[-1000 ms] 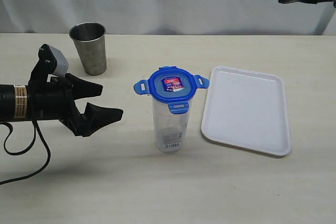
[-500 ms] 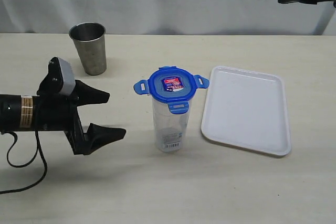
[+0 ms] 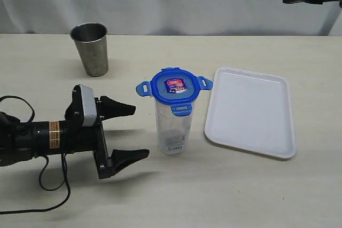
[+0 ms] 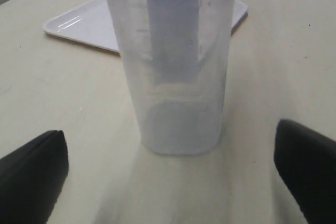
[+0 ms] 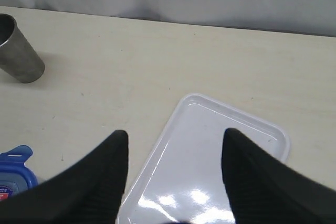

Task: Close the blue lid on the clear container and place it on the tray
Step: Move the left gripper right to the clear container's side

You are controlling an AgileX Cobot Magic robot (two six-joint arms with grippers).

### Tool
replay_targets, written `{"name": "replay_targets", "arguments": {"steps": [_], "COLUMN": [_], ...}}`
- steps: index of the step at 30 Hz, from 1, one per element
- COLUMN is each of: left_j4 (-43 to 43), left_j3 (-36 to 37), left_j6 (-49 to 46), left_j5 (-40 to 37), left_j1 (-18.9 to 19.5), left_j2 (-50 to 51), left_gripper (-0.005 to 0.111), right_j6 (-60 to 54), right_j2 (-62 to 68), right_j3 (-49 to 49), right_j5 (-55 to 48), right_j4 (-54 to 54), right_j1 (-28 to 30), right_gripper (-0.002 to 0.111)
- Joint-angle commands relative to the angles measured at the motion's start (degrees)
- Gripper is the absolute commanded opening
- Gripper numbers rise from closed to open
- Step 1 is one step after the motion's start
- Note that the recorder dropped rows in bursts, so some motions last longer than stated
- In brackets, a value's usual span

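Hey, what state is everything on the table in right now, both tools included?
Clear container: upright on the table, beside the tray.
Blue lid: on the container, flaps sticking out.
Tray: flat, nothing on it.
Steel cup: upright.
Left tool: open, short of the container.
Right tool: open, holding nothing.

Our left arm point(image 3: 26, 137) is a black tube ringed by a tan label point(image 3: 53, 134) with dark print. A pale grey camera housing point(image 3: 85, 105) sits at its wrist, and a thin black cable point(image 3: 68, 188) loops from it. Our left tool point(image 3: 140, 131) has two black wedge-shaped fingers point(image 3: 118, 109) tapering to points. Our right tool point(image 5: 175, 135) has matte black, finely ribbed fingers point(image 5: 100, 182).
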State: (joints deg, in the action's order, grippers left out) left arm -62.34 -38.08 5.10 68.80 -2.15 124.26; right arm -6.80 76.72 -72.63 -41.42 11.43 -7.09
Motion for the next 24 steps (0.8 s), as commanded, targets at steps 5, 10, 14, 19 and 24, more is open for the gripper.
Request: {"name": "replay_targets", "arguments": {"steps": [5, 10, 14, 19, 24], "left_j4": [3.7, 4.0, 2.5, 1.4, 1.6], "left_j3": [-5.3, -7.7, -8.8, -8.8, -8.8], "left_j6": [-1.9, 3.8, 4.1, 3.9, 3.9], "left_j5": [1.2, 1.2, 1.2, 1.2, 1.2], "left_j1": [-4.6, -4.6, -4.6, -4.6, -4.6], "left_j2": [0.5, 1.1, 2.1, 2.2, 2.2], "left_gripper": [0.103, 0.103, 0.103, 0.103, 0.103], "right_j6": [-0.5, -0.5, -0.5, -0.5, -0.5], "right_j2": [0.0, 0.0, 0.0, 1.1, 3.0], "right_j3": [-0.4, -0.4, -0.4, -0.4, -0.3], "right_j5": [0.6, 0.9, 0.9, -0.1, -1.5], "right_j4": [0.3, 0.4, 1.2, 1.8, 3.4], "right_j1": [0.2, 0.2, 0.2, 0.2, 0.2], "right_gripper": [0.051, 0.051, 0.051, 0.051, 0.051]}}
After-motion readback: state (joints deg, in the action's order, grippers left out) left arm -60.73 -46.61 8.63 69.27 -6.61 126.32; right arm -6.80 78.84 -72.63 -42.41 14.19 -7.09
